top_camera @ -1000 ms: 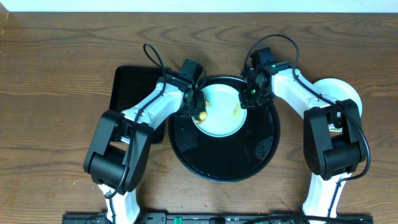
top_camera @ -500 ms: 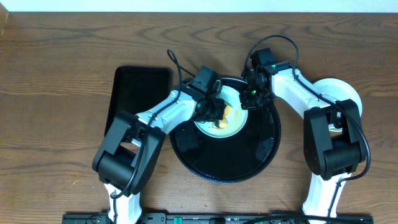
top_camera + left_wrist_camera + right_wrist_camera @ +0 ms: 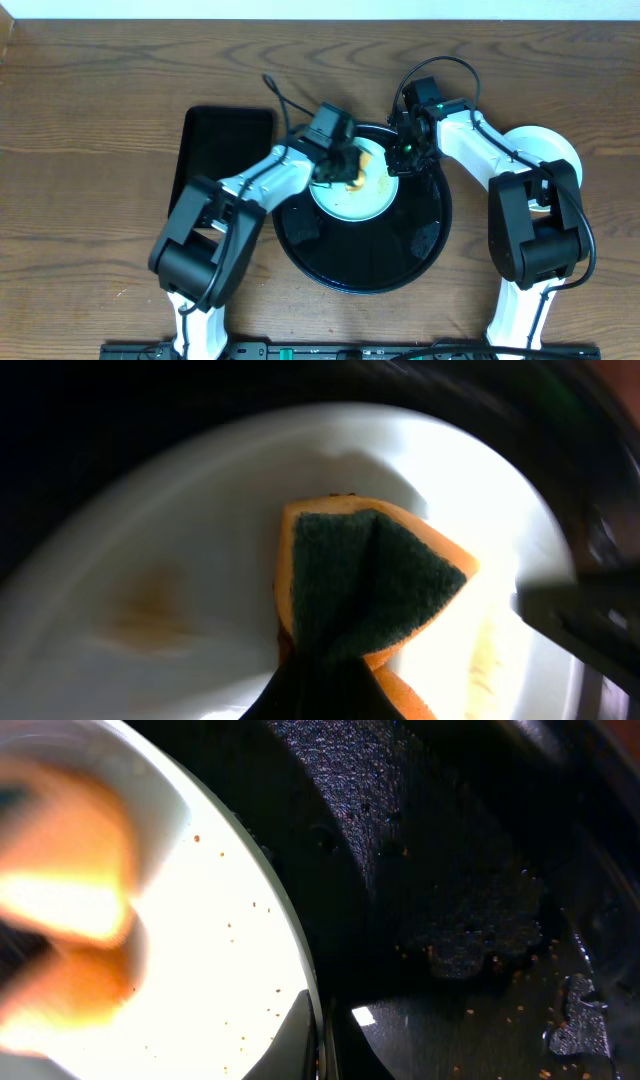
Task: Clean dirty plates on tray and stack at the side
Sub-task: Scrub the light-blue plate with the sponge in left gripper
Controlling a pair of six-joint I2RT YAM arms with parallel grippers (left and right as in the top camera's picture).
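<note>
A pale mint plate (image 3: 356, 200) lies on the round black tray (image 3: 360, 286). My left gripper (image 3: 344, 170) is shut on an orange sponge (image 3: 357, 174) with a green scouring face (image 3: 370, 580) and presses it onto the plate's far half. Left of the sponge, a faint brown smear (image 3: 150, 612) marks the plate (image 3: 200, 510). My right gripper (image 3: 401, 160) is shut on the plate's right rim (image 3: 303, 970), one jaw inside it and one outside. Small brown specks dot the plate near that rim.
A rectangular black tray (image 3: 225, 150) sits left of the round one. Another pale round plate (image 3: 548, 148) lies on the table at the far right, partly under my right arm. Crumbs lie scattered on the tray floor (image 3: 480, 1010).
My left gripper has carried the sponge from the plate's left edge rightward and onto its far middle. The right gripper has kept its hold on the rim without moving.
</note>
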